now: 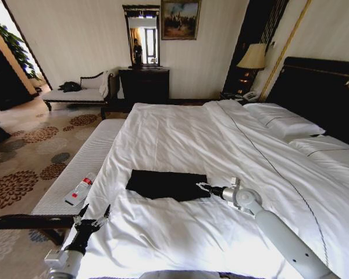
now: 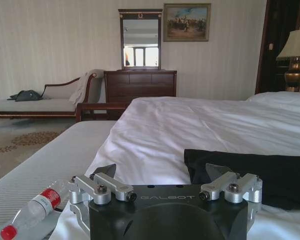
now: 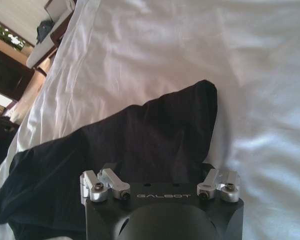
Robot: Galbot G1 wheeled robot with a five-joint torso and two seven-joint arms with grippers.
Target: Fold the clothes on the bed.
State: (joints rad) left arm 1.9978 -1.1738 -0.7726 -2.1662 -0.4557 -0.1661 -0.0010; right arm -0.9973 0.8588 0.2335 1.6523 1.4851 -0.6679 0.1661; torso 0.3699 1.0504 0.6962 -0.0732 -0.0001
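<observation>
We are looking at the black T-shirt [image 1: 167, 184], which is lying as a flat, folded dark band on the white duvet of the bed [image 1: 232, 151], toward the foot end and nearer the bench side than the pillows. No lettering is showing on it (only plain black cloth).

Our right gripper [image 1: 200, 186] is reaching in low over the duvet and meeting the T-shirt at its edge nearest the pillows. In the right wrist view the cloth [image 3: 125, 145] is bunching up directly in front of the gripper [image 3: 160, 172], but its jaws are still standing apart, not yet pinching the fabric.

Our left gripper [image 1: 93, 216] is hovering off the T-shirt, beyond its bench-side end, by the edge of the mattress, with its jaws spread wide and holding nothing.

On the narrow white bench [image 1: 87, 165], beside the bed and away from the T-shirt, a plastic water bottle [image 1: 80, 190] with a red label is lying on its side.
</observation>
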